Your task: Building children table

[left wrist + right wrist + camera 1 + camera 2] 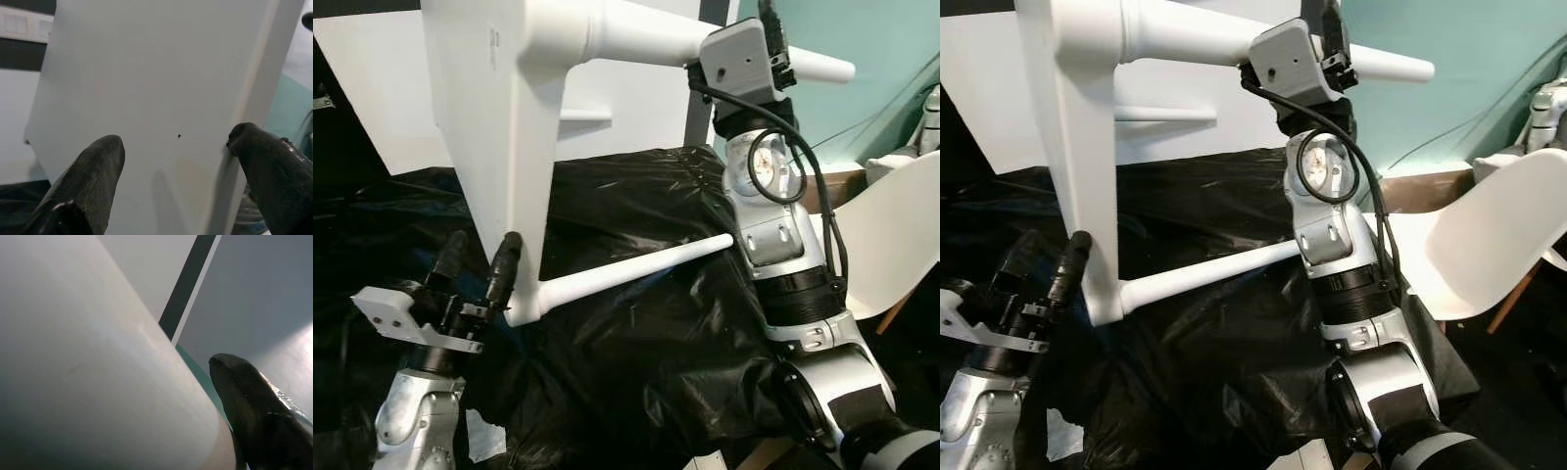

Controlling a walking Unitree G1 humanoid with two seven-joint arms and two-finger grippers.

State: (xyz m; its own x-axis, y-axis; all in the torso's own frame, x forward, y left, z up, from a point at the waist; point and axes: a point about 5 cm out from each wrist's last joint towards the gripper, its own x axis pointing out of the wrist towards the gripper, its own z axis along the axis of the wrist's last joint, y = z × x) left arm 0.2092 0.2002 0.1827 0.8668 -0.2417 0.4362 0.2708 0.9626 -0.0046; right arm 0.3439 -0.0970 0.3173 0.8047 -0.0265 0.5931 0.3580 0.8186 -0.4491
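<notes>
A: Jaws of left gripper (480,257) spread, one finger (88,181) clear of face of white tabletop panel (494,127), other finger (271,176) at panel edge. Bracing, not clamping.

B: Noted. Right gripper (773,44)?

A: Raised high, clenched around upper white leg (646,39) near its outer end. One finger (259,406) seen pressed beside leg's round surface.

B: Position of table?

A: Held off black plastic sheet (636,323), tipped on edge. Lower leg (626,269) angling from bottom corner of panel toward right forearm. Third leg (1160,115) visible behind panel. White chair (1498,235) near right edge of sheet.

B: Step in hand?

A: Judged: turning whole table over by its attached upper leg.

B: Advice for doing it well?

A: Keep left finger at panel edge to guide turn; swing leg and table round together, no sideways jerk on socket. Watch lower leg, close to right forearm. Avoid letting panel slide off left finger.
</notes>
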